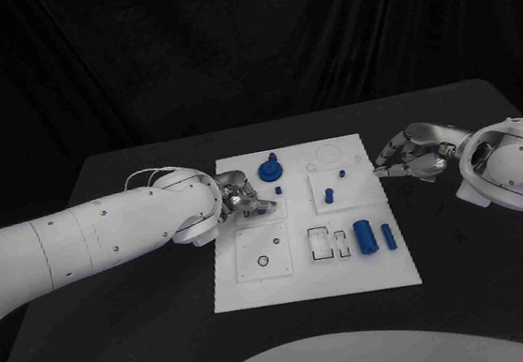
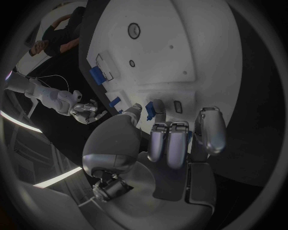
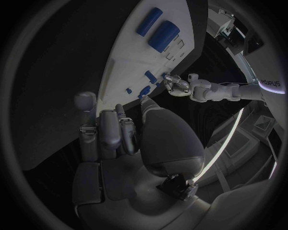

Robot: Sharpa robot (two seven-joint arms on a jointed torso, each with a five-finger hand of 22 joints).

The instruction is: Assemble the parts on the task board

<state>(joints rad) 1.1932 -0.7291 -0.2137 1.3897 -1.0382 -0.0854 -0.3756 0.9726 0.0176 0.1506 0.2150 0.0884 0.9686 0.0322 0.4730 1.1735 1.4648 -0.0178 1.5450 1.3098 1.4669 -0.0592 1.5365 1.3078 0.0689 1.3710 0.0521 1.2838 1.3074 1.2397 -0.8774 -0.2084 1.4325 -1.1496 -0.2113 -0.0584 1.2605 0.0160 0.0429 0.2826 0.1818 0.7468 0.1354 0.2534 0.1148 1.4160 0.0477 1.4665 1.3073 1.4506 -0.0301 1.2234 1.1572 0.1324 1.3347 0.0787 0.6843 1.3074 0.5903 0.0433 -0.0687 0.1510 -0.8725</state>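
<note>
Head view: high vantage, facing down and forward over the black table [image 1: 132,299]; whole task board [image 1: 316,267] in frame, mid-distance, both arms entering from the sides.

Left wrist view: fisheye, set behind the left hand [image 2: 174,143], very close to it, facing the task board [image 2: 180,43] beyond the fingers.

Right wrist view: fisheye, set behind the right hand [image 3: 114,139], close, facing along the task board [image 3: 120,62].

Shared: all three views take in the board; each wrist view also catches the opposite hand across it.
</note>
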